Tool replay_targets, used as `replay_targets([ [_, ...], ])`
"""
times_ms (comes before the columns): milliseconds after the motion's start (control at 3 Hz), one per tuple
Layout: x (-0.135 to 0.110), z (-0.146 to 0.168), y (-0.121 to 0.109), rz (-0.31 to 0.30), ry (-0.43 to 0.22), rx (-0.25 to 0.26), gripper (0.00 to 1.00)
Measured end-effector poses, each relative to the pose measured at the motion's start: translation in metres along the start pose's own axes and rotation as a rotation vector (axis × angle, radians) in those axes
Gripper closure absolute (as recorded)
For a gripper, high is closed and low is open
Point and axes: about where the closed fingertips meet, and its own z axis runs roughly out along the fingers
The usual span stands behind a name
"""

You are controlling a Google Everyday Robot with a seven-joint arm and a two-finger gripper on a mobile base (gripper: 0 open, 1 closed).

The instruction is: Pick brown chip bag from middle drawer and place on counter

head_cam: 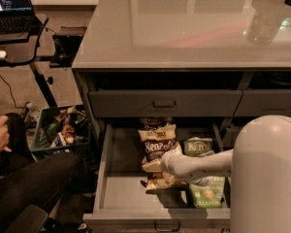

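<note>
Reaching in from the lower right, the gripper (161, 167) sits at the brown chip bag (158, 146) inside the open middle drawer (119, 191); whether it grips cannot be told.

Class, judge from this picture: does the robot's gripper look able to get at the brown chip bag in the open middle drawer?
Probably yes. The middle drawer stands open, the brown chip bag lies uncovered, and the gripper is at its lower half; the green bag lies beside, not across.
</note>
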Motion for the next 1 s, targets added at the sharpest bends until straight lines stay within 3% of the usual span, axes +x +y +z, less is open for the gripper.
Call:
replay_targets([
  [1000,0.0,0.0,0.0001,0.0,0.0,0.0,0.66],
])
